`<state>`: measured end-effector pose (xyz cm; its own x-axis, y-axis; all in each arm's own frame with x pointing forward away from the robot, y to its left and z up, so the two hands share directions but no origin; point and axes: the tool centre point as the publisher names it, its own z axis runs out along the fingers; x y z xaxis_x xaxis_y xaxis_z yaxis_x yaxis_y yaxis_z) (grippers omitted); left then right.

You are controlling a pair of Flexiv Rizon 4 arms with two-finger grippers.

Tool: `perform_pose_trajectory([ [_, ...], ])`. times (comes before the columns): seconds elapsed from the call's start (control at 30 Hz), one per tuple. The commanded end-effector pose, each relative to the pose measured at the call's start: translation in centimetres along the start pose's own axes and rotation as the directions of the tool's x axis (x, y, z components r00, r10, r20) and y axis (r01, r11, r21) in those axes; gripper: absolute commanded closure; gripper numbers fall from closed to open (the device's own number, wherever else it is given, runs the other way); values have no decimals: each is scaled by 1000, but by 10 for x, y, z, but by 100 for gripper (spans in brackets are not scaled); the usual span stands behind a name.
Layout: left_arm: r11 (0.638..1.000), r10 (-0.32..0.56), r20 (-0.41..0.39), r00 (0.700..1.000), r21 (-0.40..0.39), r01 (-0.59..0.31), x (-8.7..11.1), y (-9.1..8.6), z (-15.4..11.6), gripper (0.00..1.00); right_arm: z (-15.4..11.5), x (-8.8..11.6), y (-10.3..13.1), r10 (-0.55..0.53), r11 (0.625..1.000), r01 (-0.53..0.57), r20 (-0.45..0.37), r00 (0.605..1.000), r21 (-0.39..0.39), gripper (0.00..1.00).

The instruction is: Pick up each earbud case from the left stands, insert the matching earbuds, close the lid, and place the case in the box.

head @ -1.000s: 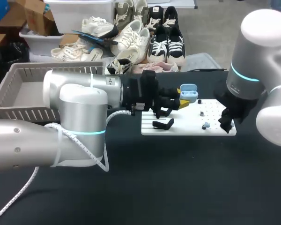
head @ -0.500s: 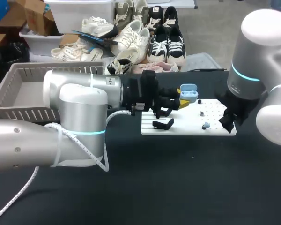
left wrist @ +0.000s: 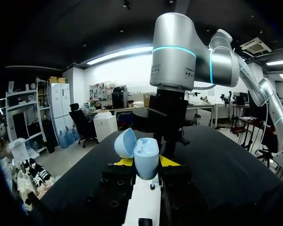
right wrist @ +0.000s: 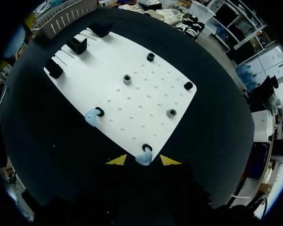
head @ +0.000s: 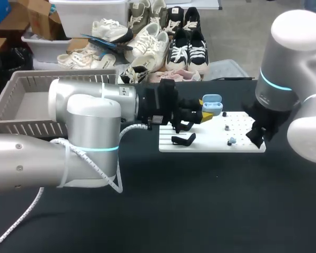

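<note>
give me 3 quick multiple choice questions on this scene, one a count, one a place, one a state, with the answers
1. How many light blue earbuds sit on the white board?
A) one B) two C) four

2. Where is the light blue case?
A) lying flat on the white board B) between the left gripper's fingers C) on the floor

3. How is the case's lid?
A) open B) shut C) missing

Answers:
1 B, the right wrist view shows two on the board's pegs.
2 B, the left wrist view shows both yellow tips pressed against the case, which is held above the board.
3 A, the lid is tipped back and the case's inside shows.
</note>
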<state>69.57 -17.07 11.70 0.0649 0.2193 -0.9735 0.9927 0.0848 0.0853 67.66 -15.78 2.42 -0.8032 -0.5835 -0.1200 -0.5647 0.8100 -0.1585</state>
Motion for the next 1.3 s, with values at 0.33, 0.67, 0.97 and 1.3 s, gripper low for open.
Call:
perform_pose_trajectory([
  [0.33, 1000, 1, 4, 1000, -3, -1, 1, -1, 0, 100, 2, -3, 3, 14, 1000, -13, -17, 1000, 6, 73],
  [0.67, 1000, 1, 4, 1000, -3, -1, 1, -1, 0, 100, 3, 0, 6, 32, 999, -32, -20, 999, 2, 76],
  [0.97, 1000, 1, 4, 1000, -3, -1, 1, -1, 0, 100, 4, -1, 8, 44, 999, -44, -26, 999, 1, 85],
  [1.3, 1000, 1, 4, 1000, -3, -1, 1, -1, 0, 100, 5, 0, 8, 57, 998, -57, -26, 998, 1, 61],
])
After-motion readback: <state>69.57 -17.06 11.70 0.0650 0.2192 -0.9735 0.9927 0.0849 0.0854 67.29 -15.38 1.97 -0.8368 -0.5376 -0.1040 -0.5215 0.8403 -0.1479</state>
